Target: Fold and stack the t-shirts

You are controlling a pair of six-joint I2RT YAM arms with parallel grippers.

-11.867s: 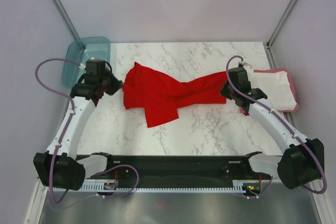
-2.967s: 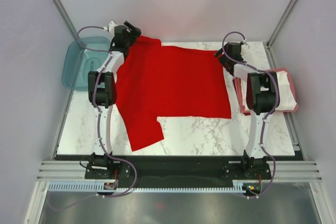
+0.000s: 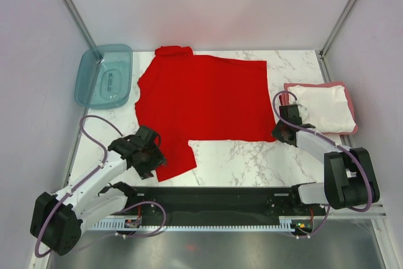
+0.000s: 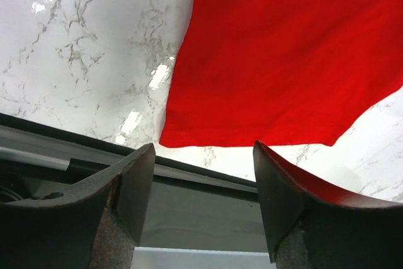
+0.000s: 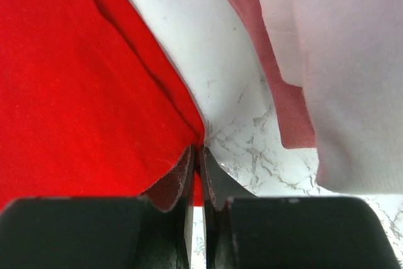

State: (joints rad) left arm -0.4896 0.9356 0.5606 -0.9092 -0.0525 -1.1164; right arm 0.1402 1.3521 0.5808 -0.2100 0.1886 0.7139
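1. The red t-shirt (image 3: 208,99) lies spread flat on the marble table (image 3: 252,159), with one sleeve pointing toward the near edge.
2. The left gripper (image 3: 150,154) hovers just at that sleeve's hem with its jaws apart, holding nothing.
3. The right gripper (image 3: 281,131) is closed, pinching the shirt's near right corner.
4. The white t-shirt (image 3: 322,108) lies folded on the pinkish-red t-shirt (image 5: 276,86) at the table's right edge.
5. A teal tub (image 3: 104,83) sits at the far left.
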